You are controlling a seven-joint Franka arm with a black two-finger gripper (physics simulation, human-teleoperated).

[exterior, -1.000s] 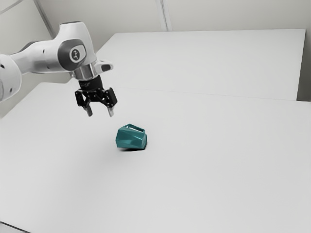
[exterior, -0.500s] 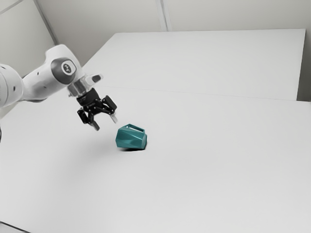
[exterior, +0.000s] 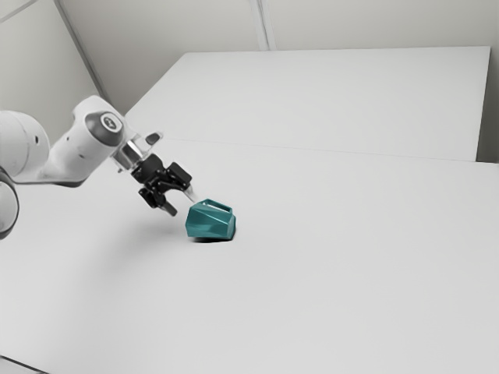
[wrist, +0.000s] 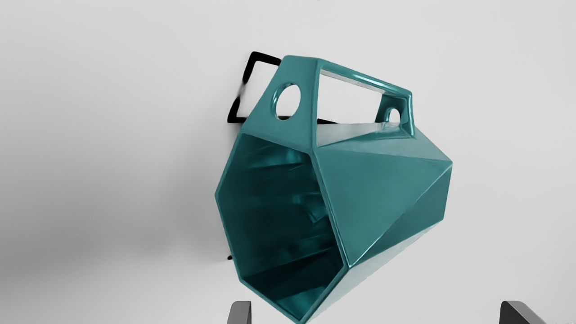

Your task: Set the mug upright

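My gripper (exterior: 183, 204) is tilted toward the mug in the exterior view, just to its upper left and above the table. The teal faceted mug (exterior: 210, 222) lies on its side there, its base toward the exterior view's right and its handle uppermost. In the wrist view the mug (wrist: 378, 193) shows its open mouth and its handle. The gripper (wrist: 375, 312) has its fingertips wide apart, with nothing held between them. Whether a fingertip touches the mug I cannot tell.
The mug rests on a wide white table (exterior: 327, 280). A white panel (exterior: 327, 101) lies beyond a thin seam toward the back, with pale walls behind it. The mug's dark shadow falls beside it in the wrist view.
My hand has come down toward the mug and the exterior view's right, tilting from nearly vertical to a slant. The mug has not moved.
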